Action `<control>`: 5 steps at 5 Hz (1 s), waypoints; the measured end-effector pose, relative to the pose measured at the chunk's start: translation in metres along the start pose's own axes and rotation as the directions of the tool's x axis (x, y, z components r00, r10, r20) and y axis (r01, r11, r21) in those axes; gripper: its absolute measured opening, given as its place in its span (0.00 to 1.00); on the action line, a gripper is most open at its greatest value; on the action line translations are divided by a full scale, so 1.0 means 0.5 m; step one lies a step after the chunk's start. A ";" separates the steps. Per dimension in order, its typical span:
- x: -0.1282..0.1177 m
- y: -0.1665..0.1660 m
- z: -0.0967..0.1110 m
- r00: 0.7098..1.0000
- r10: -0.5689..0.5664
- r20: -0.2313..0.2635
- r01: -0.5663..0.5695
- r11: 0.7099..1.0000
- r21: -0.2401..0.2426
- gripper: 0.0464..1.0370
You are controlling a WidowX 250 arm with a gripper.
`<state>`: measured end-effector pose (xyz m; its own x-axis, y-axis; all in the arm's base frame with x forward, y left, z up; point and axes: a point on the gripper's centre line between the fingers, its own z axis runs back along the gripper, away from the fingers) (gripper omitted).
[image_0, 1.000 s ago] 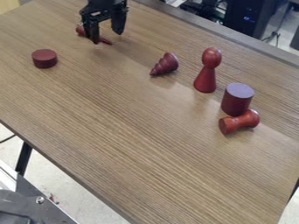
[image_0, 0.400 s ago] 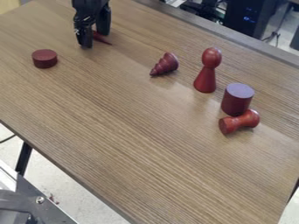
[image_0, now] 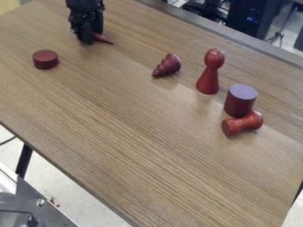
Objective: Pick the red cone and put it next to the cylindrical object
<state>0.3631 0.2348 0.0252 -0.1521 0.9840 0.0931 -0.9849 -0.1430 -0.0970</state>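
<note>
At the table's upper left, the black gripper (image_0: 91,39) hangs low with its fingers drawn together on the red cone (image_0: 103,38). The cone lies on its side, its pointed end sticking out to the right of the fingers and its wide end hidden behind them. A dark red cylinder (image_0: 239,104) with a paler top stands upright at the right of the table, well away from the gripper.
Left of centre lies a flat round red disc (image_0: 45,59). A ridged, tapered piece (image_0: 167,65) lies mid-table, with a round-headed peg (image_0: 210,73) upright to its right. A spool-shaped piece (image_0: 242,123) lies against or just before the cylinder.
The gripper has moved left over the cone, and its fingers have come together around it. The cone and the other pieces look unmoved.
</note>
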 end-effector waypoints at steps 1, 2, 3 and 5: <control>-0.006 0.016 0.004 0.998 -0.059 0.003 0.059 0.998 0.016 0.27; -0.038 0.045 0.022 0.957 -0.283 -0.067 0.284 0.959 -0.001 0.27; -0.047 0.072 0.101 0.872 -0.489 -0.024 0.489 0.872 0.029 0.27; -0.115 0.109 0.122 0.640 -0.755 -0.144 0.761 0.648 -0.018 0.27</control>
<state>0.3132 0.1639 0.0750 0.6583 0.7527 -0.0102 -0.7527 0.6583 -0.0097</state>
